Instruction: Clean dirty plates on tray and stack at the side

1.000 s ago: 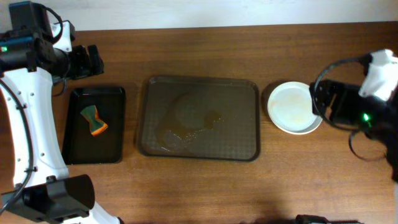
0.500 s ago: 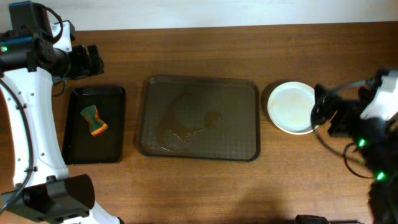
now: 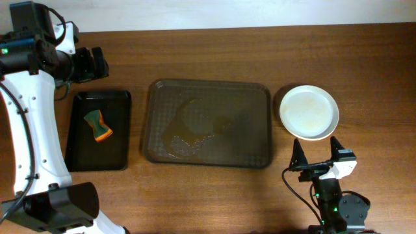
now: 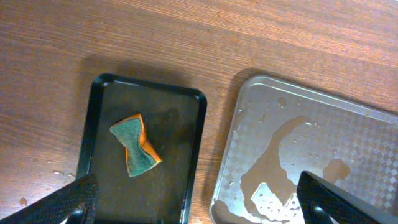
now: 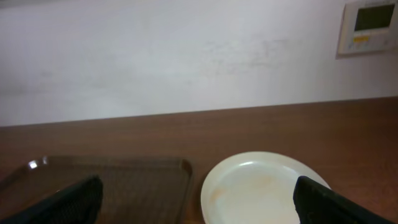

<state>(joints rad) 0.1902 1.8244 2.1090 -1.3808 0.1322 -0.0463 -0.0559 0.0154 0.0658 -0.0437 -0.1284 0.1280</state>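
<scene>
Black jaws of the right gripper (image 3: pixel 316 155) and the left gripper (image 3: pixel 97 62) stand spread, holding nothing. Near the right one a white round plate (image 3: pixel 309 112) (any beneath are hidden) sits just beside the dark brown textured tray (image 3: pixel 253 97), which bears only a brownish puddle (image 3: pixel 195 133). A careless swing of the right arm could knock the plate. Lettering on the pale wall panel (image 5: pixel 372 25) is unreadable.

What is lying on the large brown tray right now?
Only a puddle of liquid lies on the tray; there are no plates on it. A white plate sits off the tray. Whether other plates lie beneath it is hidden.
</scene>
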